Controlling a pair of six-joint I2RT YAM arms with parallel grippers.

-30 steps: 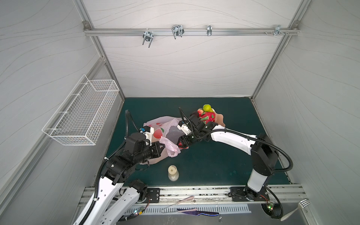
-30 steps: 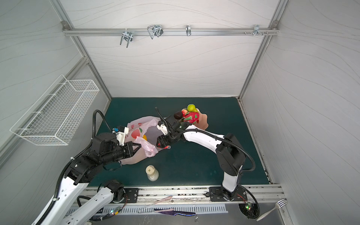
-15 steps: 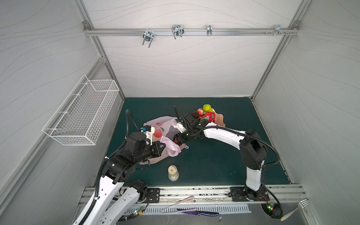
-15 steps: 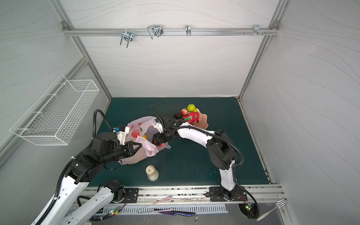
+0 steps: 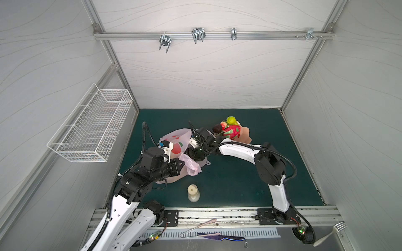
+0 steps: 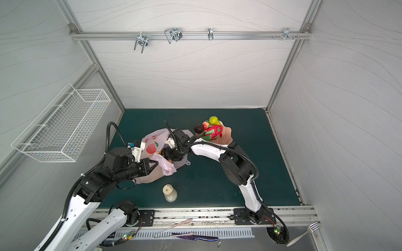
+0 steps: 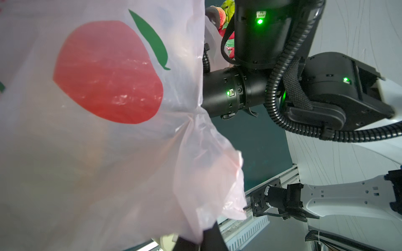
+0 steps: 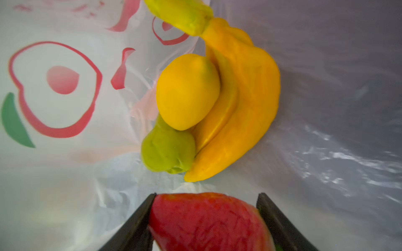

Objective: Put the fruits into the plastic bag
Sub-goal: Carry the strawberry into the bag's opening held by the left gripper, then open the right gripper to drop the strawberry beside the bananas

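Right wrist view: we deliver a watermelon slice (image 8: 208, 221) into the plastic bag (image 8: 65, 173).
Inside the bag, our right gripper (image 8: 206, 196) clamps the slice. A green pear (image 8: 167, 152), lemon (image 8: 187, 91) and bananas (image 8: 245, 108) lie just beyond it. Next, we judge, comes release. Our left gripper (image 6: 153, 164), closed, pinches the bag's rim. More fruits (image 5: 230, 130) wait on the dish (image 5: 245, 135) beyond the bag.

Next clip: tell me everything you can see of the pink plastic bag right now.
The plastic bag is thin, translucent pink film printed with red fruit and green leaves. It lies crumpled on the green mat, mouth open. The left gripper is shut on a bunched edge; the right gripper reaches inside, holding a watermelon slice. Inside already lie bananas, a lemon and a pear.
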